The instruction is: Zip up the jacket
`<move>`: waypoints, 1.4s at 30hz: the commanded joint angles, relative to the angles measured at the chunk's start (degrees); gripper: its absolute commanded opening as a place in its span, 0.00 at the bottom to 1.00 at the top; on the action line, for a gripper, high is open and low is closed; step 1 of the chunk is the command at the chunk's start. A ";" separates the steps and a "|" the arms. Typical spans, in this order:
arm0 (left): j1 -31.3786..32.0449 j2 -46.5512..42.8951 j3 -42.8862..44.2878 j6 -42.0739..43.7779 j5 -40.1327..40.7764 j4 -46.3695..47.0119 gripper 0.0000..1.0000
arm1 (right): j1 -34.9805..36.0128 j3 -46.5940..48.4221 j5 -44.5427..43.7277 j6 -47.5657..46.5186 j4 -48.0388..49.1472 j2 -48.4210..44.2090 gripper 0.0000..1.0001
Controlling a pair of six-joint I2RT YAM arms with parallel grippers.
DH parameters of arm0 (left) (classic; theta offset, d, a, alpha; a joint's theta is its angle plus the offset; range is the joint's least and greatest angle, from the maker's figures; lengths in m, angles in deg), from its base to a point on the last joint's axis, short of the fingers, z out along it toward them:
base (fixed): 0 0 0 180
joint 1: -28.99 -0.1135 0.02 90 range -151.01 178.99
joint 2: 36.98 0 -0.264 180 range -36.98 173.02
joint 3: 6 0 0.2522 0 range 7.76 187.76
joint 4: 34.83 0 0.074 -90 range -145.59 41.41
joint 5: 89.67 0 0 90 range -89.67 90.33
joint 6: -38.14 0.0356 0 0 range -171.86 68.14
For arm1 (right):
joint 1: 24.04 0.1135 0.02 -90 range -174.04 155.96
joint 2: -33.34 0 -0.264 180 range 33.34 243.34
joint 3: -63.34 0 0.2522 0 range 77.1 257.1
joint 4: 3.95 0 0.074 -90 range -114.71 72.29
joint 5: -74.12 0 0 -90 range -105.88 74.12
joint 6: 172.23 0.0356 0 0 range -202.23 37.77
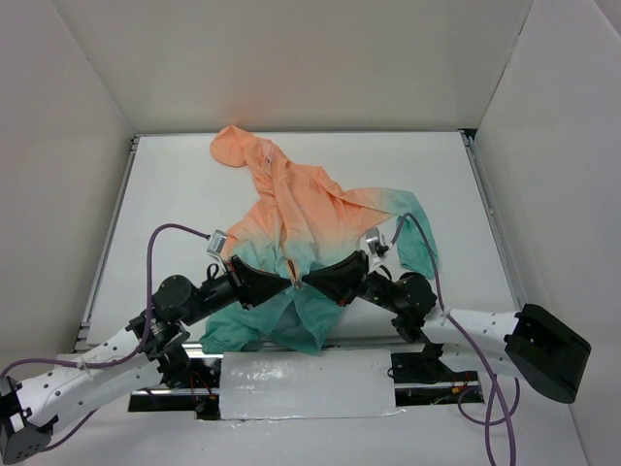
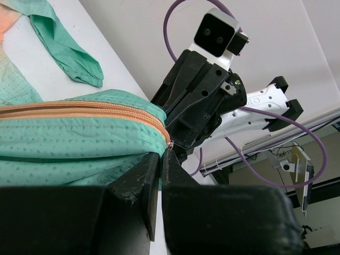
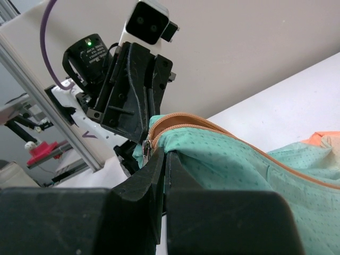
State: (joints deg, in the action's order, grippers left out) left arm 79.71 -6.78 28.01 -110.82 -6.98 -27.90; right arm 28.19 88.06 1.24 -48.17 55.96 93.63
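The jacket (image 1: 291, 209) lies crumpled on the white table (image 1: 175, 184), its zipper held up off it by both grippers, peach hood at the far end, teal hem toward me. Its orange zipper (image 1: 289, 243) runs down the front. My left gripper (image 1: 289, 279) and right gripper (image 1: 309, 280) meet tip to tip on the zipper line in the teal part. In the left wrist view my left gripper (image 2: 163, 155) is shut on the teal fabric just under the zipper (image 2: 79, 110). In the right wrist view my right gripper (image 3: 165, 154) is shut on teal fabric beside the metal slider (image 3: 145, 149), which lies against one finger.
A teal sleeve (image 1: 417, 243) trails off to the right, its cuff (image 2: 79, 69) lying on the table. White walls close in the table on three sides. A silver taped strip (image 1: 306, 383) lies between the arm bases, and purple cables (image 1: 165, 233) loop above both wrists.
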 commanded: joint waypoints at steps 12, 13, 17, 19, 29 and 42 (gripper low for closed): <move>-0.09 -0.05 -0.21 1.92 -2.18 4.62 0.00 | 0.86 4.16 -2.36 0.22 6.75 -4.04 0.00; -0.09 0.04 -0.12 2.61 -2.62 4.89 0.00 | 0.95 4.16 -2.36 0.04 6.14 -4.30 0.00; -0.09 1.44 0.93 4.81 -7.00 5.24 0.00 | 0.94 4.33 -2.97 -0.66 3.94 -5.53 0.00; -0.09 2.76 1.81 6.48 -11.13 4.98 0.00 | 0.86 4.42 -4.55 -0.75 1.58 -7.11 0.00; -0.09 1.98 -1.44 8.95 -14.22 -2.14 0.00 | 1.03 8.46 -7.19 -0.49 -21.98 -8.97 0.00; -0.09 4.61 -11.19 5.53 -11.15 -6.45 0.00 | 3.93 2.93 -14.92 7.24 -40.71 -13.45 0.00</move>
State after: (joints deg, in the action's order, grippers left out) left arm 78.96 -2.09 19.82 -104.27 -14.85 -30.59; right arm 32.47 91.12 -5.66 -43.14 15.44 82.74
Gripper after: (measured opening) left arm 0.154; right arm 0.019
